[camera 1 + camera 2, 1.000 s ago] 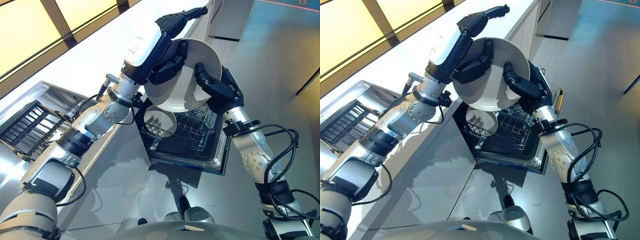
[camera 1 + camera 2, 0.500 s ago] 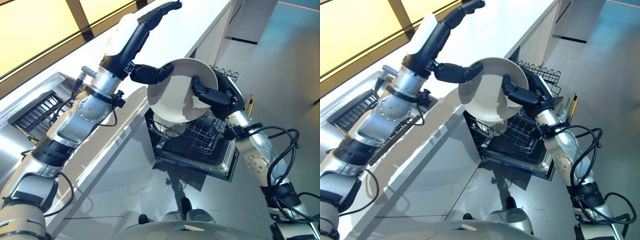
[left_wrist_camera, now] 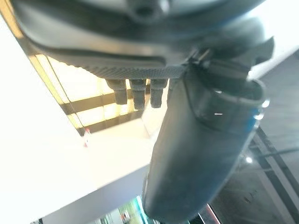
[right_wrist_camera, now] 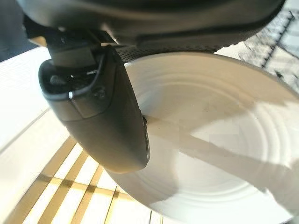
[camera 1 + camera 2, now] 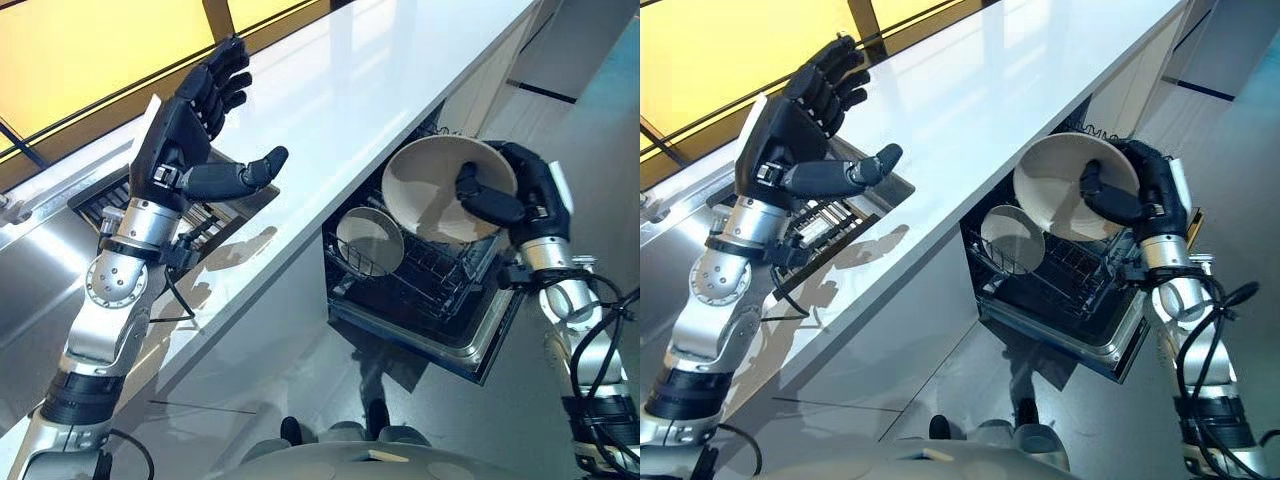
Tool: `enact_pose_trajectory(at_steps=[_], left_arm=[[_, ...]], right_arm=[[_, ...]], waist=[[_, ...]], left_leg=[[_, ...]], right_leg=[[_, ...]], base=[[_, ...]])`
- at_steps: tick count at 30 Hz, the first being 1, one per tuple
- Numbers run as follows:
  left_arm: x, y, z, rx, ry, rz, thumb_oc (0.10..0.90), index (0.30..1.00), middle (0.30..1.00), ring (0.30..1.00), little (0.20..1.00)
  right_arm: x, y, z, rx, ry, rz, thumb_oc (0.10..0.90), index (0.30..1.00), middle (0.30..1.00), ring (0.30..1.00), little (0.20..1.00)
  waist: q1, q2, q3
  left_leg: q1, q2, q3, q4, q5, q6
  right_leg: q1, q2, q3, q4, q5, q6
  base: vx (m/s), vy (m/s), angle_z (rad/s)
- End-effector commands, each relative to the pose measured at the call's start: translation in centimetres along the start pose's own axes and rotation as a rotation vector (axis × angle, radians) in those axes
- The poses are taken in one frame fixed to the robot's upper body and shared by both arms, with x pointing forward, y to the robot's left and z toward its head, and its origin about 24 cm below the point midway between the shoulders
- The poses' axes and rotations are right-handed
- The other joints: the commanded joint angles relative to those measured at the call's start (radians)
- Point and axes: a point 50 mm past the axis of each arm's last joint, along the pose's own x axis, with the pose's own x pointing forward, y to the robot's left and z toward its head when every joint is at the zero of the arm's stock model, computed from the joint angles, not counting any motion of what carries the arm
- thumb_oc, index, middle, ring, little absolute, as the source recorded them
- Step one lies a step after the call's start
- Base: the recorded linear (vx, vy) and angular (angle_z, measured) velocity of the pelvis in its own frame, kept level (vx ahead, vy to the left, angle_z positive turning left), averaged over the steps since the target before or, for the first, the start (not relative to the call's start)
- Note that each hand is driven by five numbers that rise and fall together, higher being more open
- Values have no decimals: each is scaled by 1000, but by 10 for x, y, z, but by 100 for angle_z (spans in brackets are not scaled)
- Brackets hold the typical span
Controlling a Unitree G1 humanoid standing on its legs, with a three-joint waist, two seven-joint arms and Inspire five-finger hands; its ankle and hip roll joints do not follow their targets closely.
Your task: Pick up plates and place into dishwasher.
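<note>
Grey floor below, long white bench (image 5: 400, 70) running from 8 o'clock up to 1 o'clock, yellow-lit window strip behind it.

Nearest: open dishwasher (image 5: 425, 300) under the bench edge, door dropped, wire rack (image 5: 1065, 270) pulled out. One plate already upright in the rack (image 5: 369, 240), at about 9 o'clock of the basket.

Right hand (image 5: 505, 190) above the rack, at roughly 3 o'clock in the head views. It holds the plate (image 5: 435, 190) tilted, face toward the camera. Thumb lies across the plate's inner face near the rim at its 3 o'clock; fingers are behind it, hidden. Wrist view confirms the thumb pressed on the white face (image 4: 215, 140). Plate hangs just above and right of the racked one, not touching the wires.

Left hand (image 5: 185, 140) raised over the bench at 10 o'clock, fingers spread straight, thumb out, holding nothing. Sink rack (image 5: 205, 215) shows beyond its wrist.

Handling, judged: glazed ceramic, stiff, slick, moderately heavy, chips if knocked on wire or the other plate. Rim pinch is the sensible hold; a single-sided grip leaves it free to pivot, so lowering edge-first between tines calls for slow travel.
</note>
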Motion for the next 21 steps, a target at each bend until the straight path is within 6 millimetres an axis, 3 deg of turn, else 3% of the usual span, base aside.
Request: enact_pose_trajectory(at_steps=[1, 7, 10, 12, 17, 18, 19, 21], left_arm=[[0, 23, 16, 125, -91, 118, 800, 900, 900, 900, 900], [-19, 34, -14, 59, 95, 155, 800, 900, 900, 900, 900], [-19, 30, -24, -82, 157, 163, 800, 900, 900, 900, 900], [-21, 18, -37, -258, 227, 137, 800, 900, 900, 900, 900], [-29, -9, -42, -544, 265, -51, 800, 900, 900, 900, 900], [-34, -34, -38, -845, 247, -251, 800, 900, 900, 900, 900], [-34, -36, -37, -879, 247, -269, 800, 900, 900, 900, 900], [-37, -67, -35, -1201, 232, -450, 800, 900, 900, 900, 900]], right_arm=[[8, -23, 69, -49, -413, -116, 100, 300, 300, 300, 200], [9, -40, 77, -118, -436, -190, 100, 300, 300, 300, 200], [12, -40, 77, -179, -444, -211, 100, 300, 300, 300, 200], [16, -36, 74, -241, -428, -216, 100, 300, 300, 300, 200], [20, -39, 65, -346, -354, -214, 100, 300, 300, 300, 200], [23, -41, 57, -360, -308, -215, 100, 300, 300, 300, 200], [23, -42, 56, -359, -304, -214, 100, 300, 300, 300, 200], [28, -36, 42, -350, -258, -205, 100, 300, 300, 300, 200]], waist=[[4, -43, -70], [14, -48, -61], [21, -50, -58], [29, -51, -57], [41, -51, -54], [46, -48, -51], [46, -48, -51], [49, -45, -48]], left_leg=[[4, -60, -53, 4, -48, 28], [6, -59, -54, 4, -53, 29], [6, -58, -54, 4, -52, 30], [7, -57, -53, 4, -53, 31], [5, -56, -57, 4, -53, 31], [2, -56, -58, 4, -50, 31], [2, -56, -58, 4, -50, 31], [3, -56, -59, 4, -51, 31]], right_leg=[[54, 19, -38, 5, -28, 43], [59, 17, -40, 5, -33, 43], [60, 14, -46, 5, -32, 43], [62, 11, -54, 5, -33, 45], [61, 8, -60, 5, -31, 46], [60, 6, -63, 5, -28, 46], [60, 6, -63, 5, -28, 45], [61, 4, -64, 5, -24, 45]], base=[[-11, -17, 5], [15, 0, 3], [0, 0, 0], [0, 0, 0], [-2, -3, 1], [-6, -5, 5], [-7, -4, 12], [6, -3, 19]])
